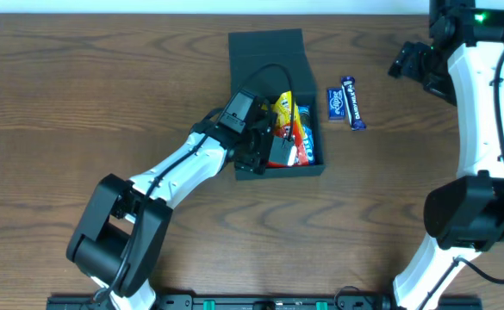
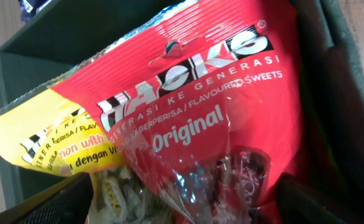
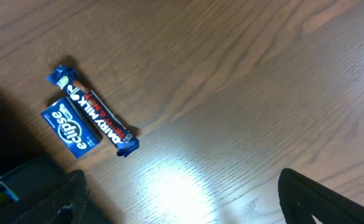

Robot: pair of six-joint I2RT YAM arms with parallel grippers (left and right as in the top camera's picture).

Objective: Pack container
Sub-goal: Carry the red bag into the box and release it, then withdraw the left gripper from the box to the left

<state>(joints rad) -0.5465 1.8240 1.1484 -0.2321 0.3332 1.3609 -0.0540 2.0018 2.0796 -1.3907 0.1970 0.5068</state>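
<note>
Container point(image 1: 277, 170) hemmed your left end effector point(image 1: 277, 153), open over the red packet point(image 2: 219, 93); you needed a straight lift out.

Open dark teal-green container point(image 1: 282, 170) on the tabletop point(image 1: 79, 69).
It is a matte, rigid, roughly square box sitting flat near the middle of the wooden surface. Its hinged lid point(image 1: 266, 47) is swung open at the far side and lies back. Yellow, red and blue snack packets point(image 1: 296, 138) lie inside, toward the right wall.
</note>
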